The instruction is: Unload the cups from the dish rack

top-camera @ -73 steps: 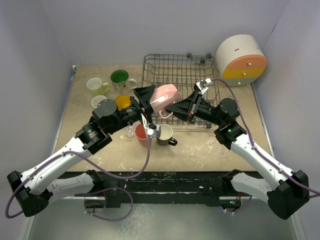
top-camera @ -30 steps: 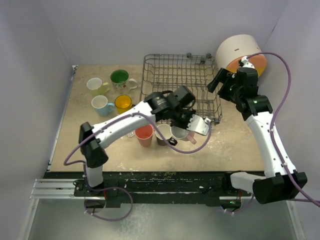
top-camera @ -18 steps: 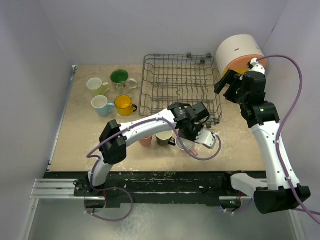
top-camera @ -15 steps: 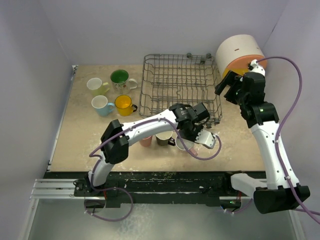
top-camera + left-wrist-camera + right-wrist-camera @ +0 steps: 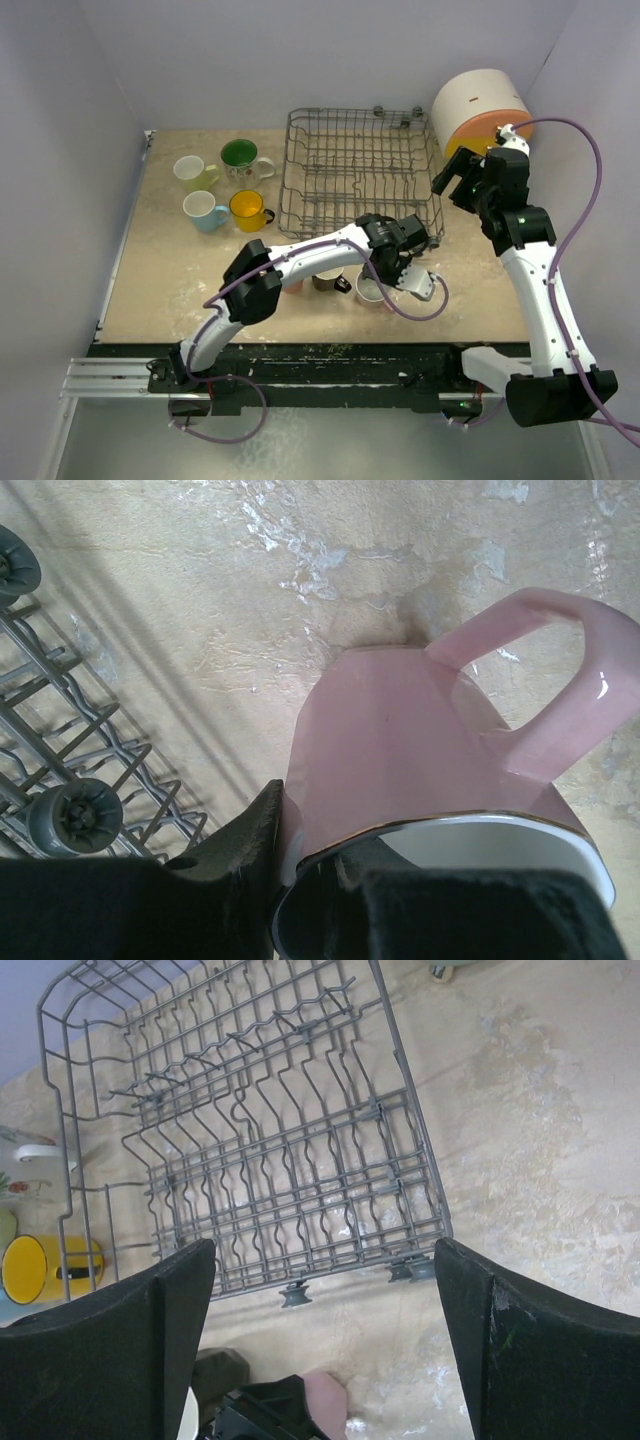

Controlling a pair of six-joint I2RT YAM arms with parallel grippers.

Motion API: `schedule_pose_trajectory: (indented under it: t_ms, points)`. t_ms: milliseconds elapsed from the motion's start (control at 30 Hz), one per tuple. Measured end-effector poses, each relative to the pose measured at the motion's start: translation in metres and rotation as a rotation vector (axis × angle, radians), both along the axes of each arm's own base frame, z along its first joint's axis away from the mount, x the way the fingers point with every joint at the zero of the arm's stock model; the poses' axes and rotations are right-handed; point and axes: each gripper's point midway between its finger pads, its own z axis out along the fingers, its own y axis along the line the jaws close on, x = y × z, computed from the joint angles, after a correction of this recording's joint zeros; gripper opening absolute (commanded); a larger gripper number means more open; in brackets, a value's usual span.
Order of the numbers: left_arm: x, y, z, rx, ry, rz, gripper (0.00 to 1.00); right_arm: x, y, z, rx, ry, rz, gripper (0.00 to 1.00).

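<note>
The pink mug (image 5: 400, 750) stands upright, its base at the table just in front of the dish rack's near right corner (image 5: 60, 770). My left gripper (image 5: 310, 880) is shut on its rim, one finger outside the wall and one inside. From above, the left gripper (image 5: 387, 272) hangs over the pink mug (image 5: 370, 292), right of the black mug (image 5: 326, 280) and the half-hidden salmon tumbler (image 5: 292, 285). The grey wire dish rack (image 5: 355, 170) holds no cups. My right gripper (image 5: 468, 176) hovers open above the rack's right side; below it lies the rack (image 5: 260, 1160).
Pale yellow-green (image 5: 192, 172), green-inside white (image 5: 240, 155), light blue (image 5: 205, 210) and yellow-orange (image 5: 247, 209) cups stand left of the rack. A round cream, orange and yellow drawer box (image 5: 480, 105) sits at the back right. The left arm spans the table's front.
The left arm has lowered the pink mug from mid-air, where both grippers were at it, to the table right of the black mug. The right arm has come down a little and drawn back right.
</note>
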Motion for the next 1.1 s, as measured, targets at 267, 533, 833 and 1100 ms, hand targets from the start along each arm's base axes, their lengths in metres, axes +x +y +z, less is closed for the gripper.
schedule_pose_trajectory:
  t_ms: [267,533,833,1100]
  points:
    - [0.006,-0.003,-0.002,0.003,-0.033,0.018,0.8,0.0,0.0,0.0,-0.008,0.001,0.005,1.0]
    - [0.023,-0.008,0.01,-0.046,-0.131,0.05,0.99,0.0,-0.001,0.0,-0.015,0.001,0.008,1.0]
    - [0.052,-0.018,0.124,-0.32,-0.317,0.114,0.99,-0.002,-0.007,0.003,-0.042,-0.011,-0.015,1.0]
    - [0.096,0.057,0.292,-0.757,-0.535,0.361,0.99,-0.007,-0.023,0.004,-0.099,-0.086,-0.072,1.0]
